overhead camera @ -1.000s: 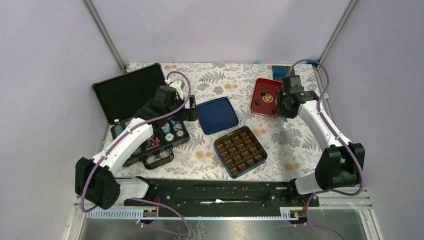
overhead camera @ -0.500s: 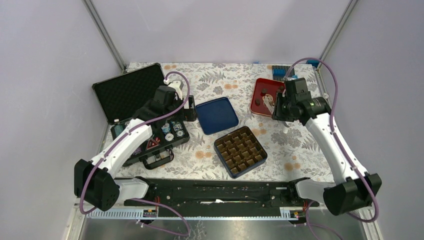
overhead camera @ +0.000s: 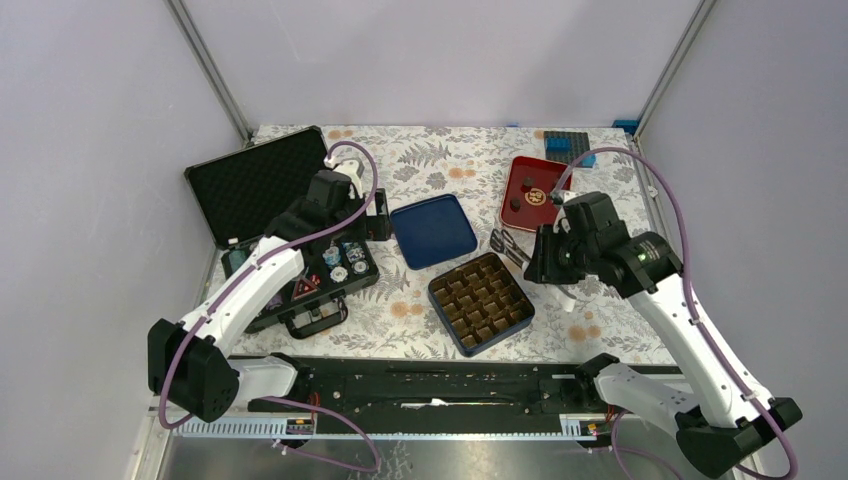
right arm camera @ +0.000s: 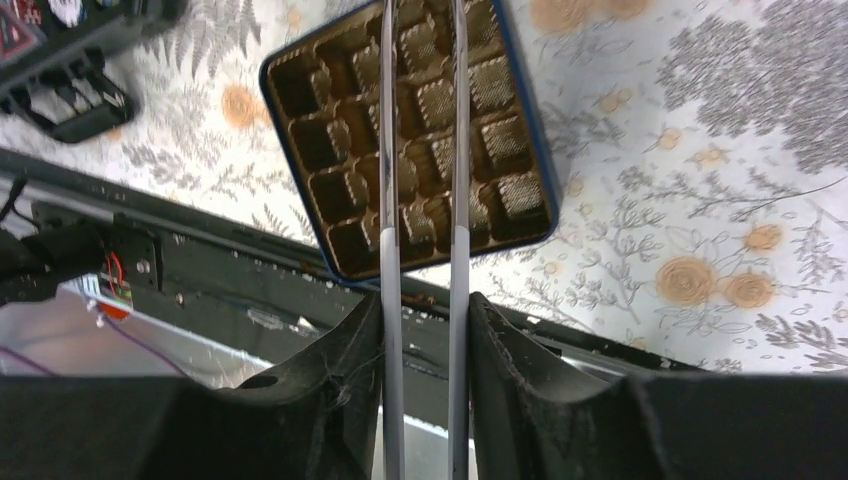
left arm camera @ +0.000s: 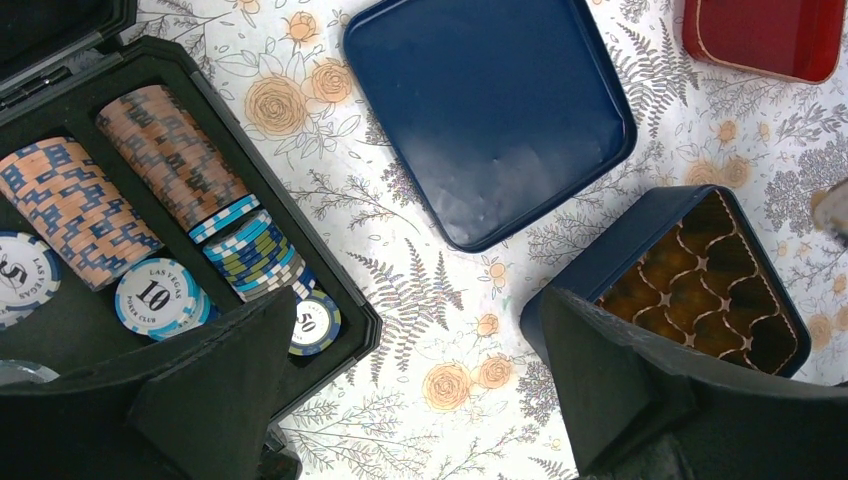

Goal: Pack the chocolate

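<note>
None of the visible cells in the brown grid insert (right arm camera: 420,130) held chocolate (overhead camera: 516,205); dark lumps waited on the far red tray (overhead camera: 541,168). The right gripper (right arm camera: 423,305) was clamped on metal tongs (right arm camera: 455,150); the left gripper (left arm camera: 418,340) stood apart, empty.

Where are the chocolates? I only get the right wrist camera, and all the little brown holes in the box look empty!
Observer: The top camera shows them. Dark lumps of chocolate sit on a red tray, farther back than the tin.
Operator: Does my box have a lid?
Observer: Yes. A blue lid lies flat between the tin and an open poker chip case.
Operator: What's the other arm doing?
Observer: The left gripper hangs beside the poker chip case with its jaws wide open, holding nothing.
</note>
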### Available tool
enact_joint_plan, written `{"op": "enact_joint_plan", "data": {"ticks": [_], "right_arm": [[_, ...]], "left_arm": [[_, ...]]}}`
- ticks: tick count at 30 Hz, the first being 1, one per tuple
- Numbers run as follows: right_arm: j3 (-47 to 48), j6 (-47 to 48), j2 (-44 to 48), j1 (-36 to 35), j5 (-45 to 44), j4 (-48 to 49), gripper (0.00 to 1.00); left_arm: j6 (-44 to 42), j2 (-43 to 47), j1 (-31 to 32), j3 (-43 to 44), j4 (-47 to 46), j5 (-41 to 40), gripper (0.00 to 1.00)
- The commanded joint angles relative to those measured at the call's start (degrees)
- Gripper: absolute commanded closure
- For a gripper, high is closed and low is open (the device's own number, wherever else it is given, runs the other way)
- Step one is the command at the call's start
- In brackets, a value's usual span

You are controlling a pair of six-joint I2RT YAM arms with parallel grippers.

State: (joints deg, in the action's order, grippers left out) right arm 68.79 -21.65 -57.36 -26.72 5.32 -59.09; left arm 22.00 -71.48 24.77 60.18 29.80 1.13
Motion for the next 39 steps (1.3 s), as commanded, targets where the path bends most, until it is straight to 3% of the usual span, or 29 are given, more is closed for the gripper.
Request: {"op": "enact_joint_plan", "data": {"ticks": [1, 8, 25, 29, 32, 39], "right_arm": [[-3.4, -3.3, 2.7, -3.8, 4.2, 0.2, 0.85], [-8.0, -5.4, 3.1, -7.6, 6.3, 4.4, 0.85], [-9.8, -6.1, 0.7, -13.8, 4.7, 3.0, 0.83], [-10.5, -6.3, 0.5, -14.0, 4.1, 3.4, 0.74], [-10.7, -6.4, 0.3, -14.1, 3.6, 3.7, 0.61], [-9.9, -6.2, -0.2, -14.1, 2.6, 3.6, 0.58]], "left_arm": [[1.8, 1.3, -0.2, 1.4, -0.7, -2.7, 0.01], [3.2, 2.2, -0.2, 0.1, -0.7, -3.2, 0.01], [2.9, 1.5, -0.2, 0.0, -0.7, -3.9, 0.01], [2.8, 1.2, -0.2, 0.0, -0.7, -4.0, 0.01], [2.8, 1.1, -0.2, 0.0, -0.7, -4.0, 0.01], [2.6, 0.7, -0.2, -0.1, -0.8, -4.0, 0.01]]}}
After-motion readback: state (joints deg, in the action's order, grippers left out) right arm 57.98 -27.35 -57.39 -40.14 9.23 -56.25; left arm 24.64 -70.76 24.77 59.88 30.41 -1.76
